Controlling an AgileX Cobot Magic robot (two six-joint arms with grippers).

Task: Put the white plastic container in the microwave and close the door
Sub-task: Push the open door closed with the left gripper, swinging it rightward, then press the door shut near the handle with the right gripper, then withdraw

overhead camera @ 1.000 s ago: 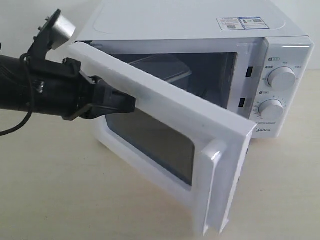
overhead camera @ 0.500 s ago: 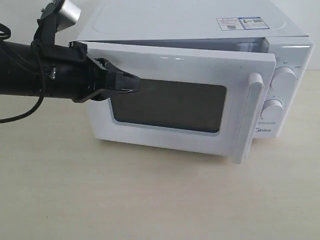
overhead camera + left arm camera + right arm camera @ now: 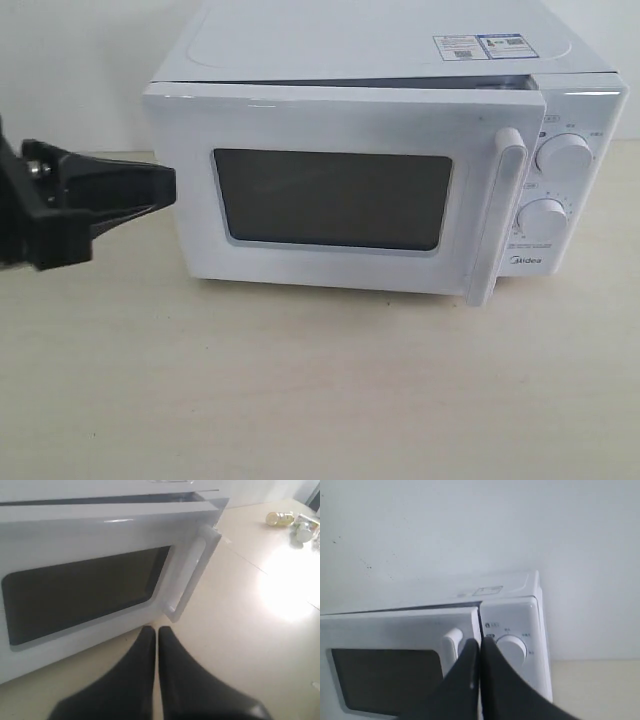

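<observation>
One microwave [image 3: 380, 120] stands on the worktop [image 3: 320, 390], white and boxy. Its one door [image 3: 340, 125] is swung against the front, with a thin dark seam along the top edge. Whether it is latched I cannot tell. The door carries one dark window [image 3: 332, 200] and one long upright handle [image 3: 500, 215]. To the right of the handle sit two round dials, one [image 3: 563, 157] above the other [image 3: 542, 218]. Two stickers [image 3: 456, 46] [image 3: 501, 44] lie side by side on the microwave's top, near its right front corner.

The white plastic container shows in none of the views, and the window is too dark to see through.

There are two end effectors, both black and both empty. The left end effector [image 3: 165, 187] hangs just left of the microwave, level with the window and clear of the door. In its wrist view its fingers [image 3: 142, 645] are pressed together with only a slit between them. The right end effector [image 3: 479, 645] appears only in its own wrist view, its fingers likewise pressed together, pointing at the microwave front where the handle meets the upper dial.

The worktop is pale beige and smooth, with a bright patch of glare in the left wrist view. Beyond the glare lie a small yellowish bottle [image 3: 280, 518] and several other items [image 3: 305, 530], partly cut off by the picture's edge. Behind everything is a plain white wall [image 3: 80, 70].
</observation>
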